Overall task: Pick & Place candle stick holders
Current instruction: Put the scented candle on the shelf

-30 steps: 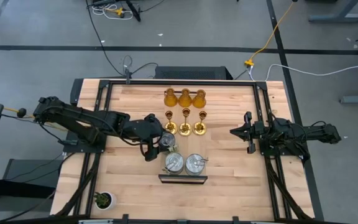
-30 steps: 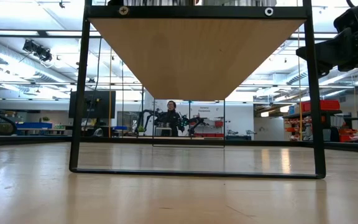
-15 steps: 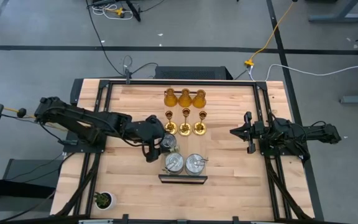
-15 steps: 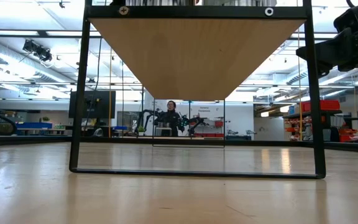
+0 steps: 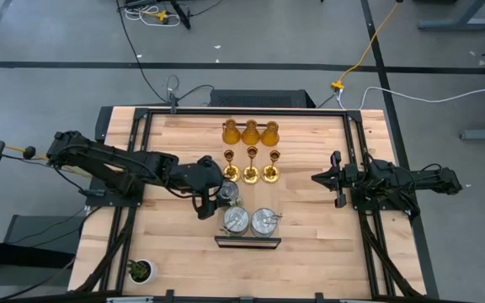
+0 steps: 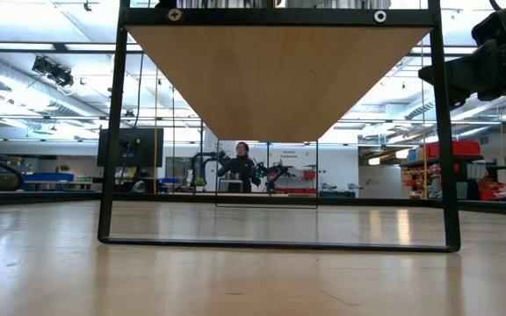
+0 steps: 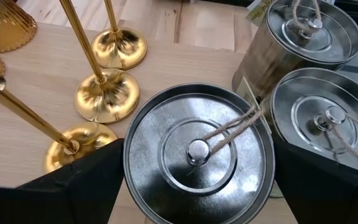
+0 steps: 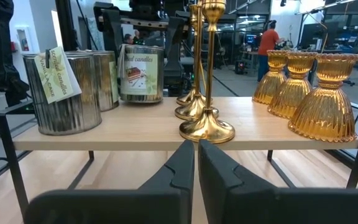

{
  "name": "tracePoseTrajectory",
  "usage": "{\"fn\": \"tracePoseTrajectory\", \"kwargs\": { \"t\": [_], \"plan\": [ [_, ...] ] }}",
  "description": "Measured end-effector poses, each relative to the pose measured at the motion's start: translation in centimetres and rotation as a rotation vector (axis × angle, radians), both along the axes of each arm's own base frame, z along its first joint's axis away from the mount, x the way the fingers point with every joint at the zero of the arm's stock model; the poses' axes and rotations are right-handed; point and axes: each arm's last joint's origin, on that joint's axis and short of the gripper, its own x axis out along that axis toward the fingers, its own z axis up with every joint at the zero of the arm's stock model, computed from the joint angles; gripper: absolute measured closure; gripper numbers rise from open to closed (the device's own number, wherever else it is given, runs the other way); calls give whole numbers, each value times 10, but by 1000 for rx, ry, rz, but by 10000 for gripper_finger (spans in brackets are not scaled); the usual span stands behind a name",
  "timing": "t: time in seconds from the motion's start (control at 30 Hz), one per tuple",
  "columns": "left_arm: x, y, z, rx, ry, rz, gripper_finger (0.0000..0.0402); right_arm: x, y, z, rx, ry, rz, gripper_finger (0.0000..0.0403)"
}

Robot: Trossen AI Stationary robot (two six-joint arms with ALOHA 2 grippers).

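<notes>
Silver tin (image 7: 199,154) sits between the spread fingers of the left gripper (image 5: 211,195), just beside the gold holders (image 5: 251,172); two more tins (image 5: 251,221) stand near, toward the front table (image 5: 310,236) edge. Amber holders (image 5: 250,132) stand behind the gold ones. Right gripper (image 5: 337,178), pressed together, waits over open wood right of them. Nothing has moved since the earlier frame.

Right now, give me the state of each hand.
Left hand: open, fingers either side of a silver tin, no grip visible.
Right hand: shut, empty, waiting at the table's right side.
</notes>
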Motion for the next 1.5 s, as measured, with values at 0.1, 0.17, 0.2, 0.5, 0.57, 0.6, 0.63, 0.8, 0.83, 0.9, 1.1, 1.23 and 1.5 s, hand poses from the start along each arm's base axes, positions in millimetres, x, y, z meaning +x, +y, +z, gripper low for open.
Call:
{"fn": "tracePoseTrajectory", "kwargs": {
  "t": [0.1,0.17,0.2,0.5,0.57,0.6,0.63,0.8,0.83,0.9,1.1,1.23,1.5],
  "plan": [
    [0,0,0,0,0,-1,21,0,0,0,0,0,0,376],
    [0,0,0,0,0,0,21,0,0,0,0,0,0,376],
    [0,0,0,1,0,-1,21,0,0,0,0,0,0,376],
    [0,0,0,33,1,-26,14,0,0,0,0,0,0,376],
    [0,0,0,33,0,-26,7,0,0,0,0,0,0,376],
    [0,0,1,31,-6,-27,5,0,0,0,0,0,0,376],
    [0,0,2,31,-10,-26,4,0,0,0,0,0,0,376],
    [1,0,2,30,-11,-26,6,0,0,0,0,0,0,376],
    [1,0,2,30,-15,-26,4,0,0,0,0,0,0,376],
    [1,0,3,29,-20,-26,3,0,0,0,0,0,0,376],
    [2,-1,3,25,-27,-31,5,0,0,0,0,0,0,376],
    [2,-1,3,21,-27,-45,5,0,0,0,0,0,0,376],
    [1,0,4,28,-29,-49,5,0,0,0,0,0,0,376]
  ]
}}
